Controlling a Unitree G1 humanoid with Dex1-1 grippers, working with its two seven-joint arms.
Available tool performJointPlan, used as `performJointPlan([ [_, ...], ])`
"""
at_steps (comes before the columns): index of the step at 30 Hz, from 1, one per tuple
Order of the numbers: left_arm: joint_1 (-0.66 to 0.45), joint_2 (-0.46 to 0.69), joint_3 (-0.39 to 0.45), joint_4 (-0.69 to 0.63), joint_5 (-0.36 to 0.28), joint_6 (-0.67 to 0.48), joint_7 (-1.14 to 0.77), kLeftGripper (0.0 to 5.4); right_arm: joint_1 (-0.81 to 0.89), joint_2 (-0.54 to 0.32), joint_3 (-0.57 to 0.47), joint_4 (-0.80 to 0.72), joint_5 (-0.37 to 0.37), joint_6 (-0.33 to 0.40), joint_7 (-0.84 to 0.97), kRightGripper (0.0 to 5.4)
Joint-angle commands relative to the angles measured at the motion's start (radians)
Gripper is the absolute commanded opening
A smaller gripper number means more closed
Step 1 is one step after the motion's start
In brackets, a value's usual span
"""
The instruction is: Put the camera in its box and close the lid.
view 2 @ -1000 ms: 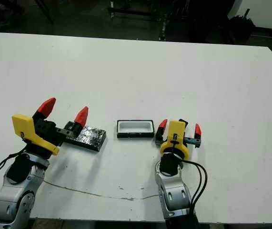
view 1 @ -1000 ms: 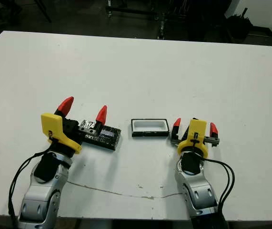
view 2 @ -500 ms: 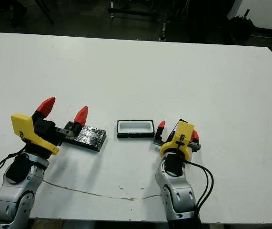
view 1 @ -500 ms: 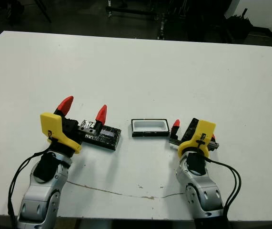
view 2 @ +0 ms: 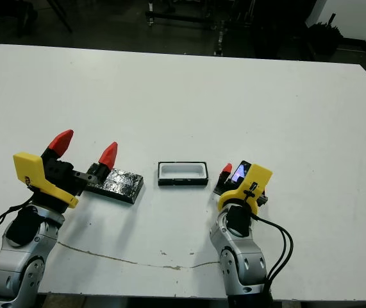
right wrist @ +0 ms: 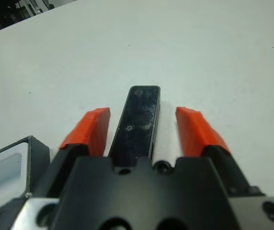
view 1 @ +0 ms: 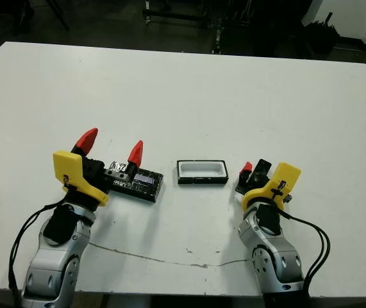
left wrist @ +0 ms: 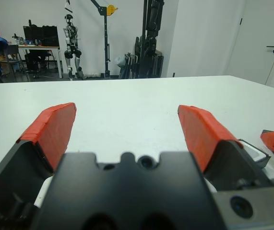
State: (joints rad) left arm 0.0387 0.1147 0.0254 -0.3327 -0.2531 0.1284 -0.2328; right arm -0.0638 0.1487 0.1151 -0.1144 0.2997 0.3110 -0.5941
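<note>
Straddling the camera [right wrist: 140,120] with the right end effector [right wrist: 144,129], red fingers [right wrist: 91,130] spread to either side of the slim black bar, a gap visible on each side, nothing clamped yet. Lying flat on the white bench [view 1: 189,96] just right of the box [view 1: 202,172], near it but apart. Sitting open and empty, white lining up, between the two arms. Resting further left, the glossy lid [view 1: 138,183], partly under the left end effector [view 1: 111,146], whose fingers stand wide apart and tilted up, holding nothing.

Judging by looks: a light, rigid little bar with a glossy face, likely slippery under hard fingertips and easy to scuff or twist askew. Best taken across the narrow width, on the long side edges near the middle, so that it hangs level and does not pivot. Closing gently and squarely matters, since an off-centre pinch could flick it across the smooth bench. Needing also to line up lengthwise with the shallow tray, whose fit looks close; lowering it flat rather than dropping it seems wise.

Handling the lid later looks trickier: thin, flat, shiny, hard to get under, better gripped by its edges. Cannot tell from the views whether the box would slide when nudged.
</note>
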Motion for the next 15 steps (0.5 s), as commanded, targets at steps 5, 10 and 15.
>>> performJointPlan([
  [5, 0.003, 0.015, 0.012, -0.011, -0.015, 0.025, -0.006, 5.4, 0.051, 0.15, 0.021, 0.045, 0.017, 0.087, -0.036, 2.43],
  [10, 0.003, 0.013, 0.011, -0.018, -0.02, 0.026, -0.004, 5.4, 0.058, 0.136, 0.033, 0.054, 0.004, 0.082, -0.03, 1.74],
  [15, 0.005, 0.012, 0.009, -0.021, -0.019, 0.021, -0.008, 5.4, 0.067, 0.124, 0.046, 0.052, -0.019, 0.088, -0.028, 1.7],
])
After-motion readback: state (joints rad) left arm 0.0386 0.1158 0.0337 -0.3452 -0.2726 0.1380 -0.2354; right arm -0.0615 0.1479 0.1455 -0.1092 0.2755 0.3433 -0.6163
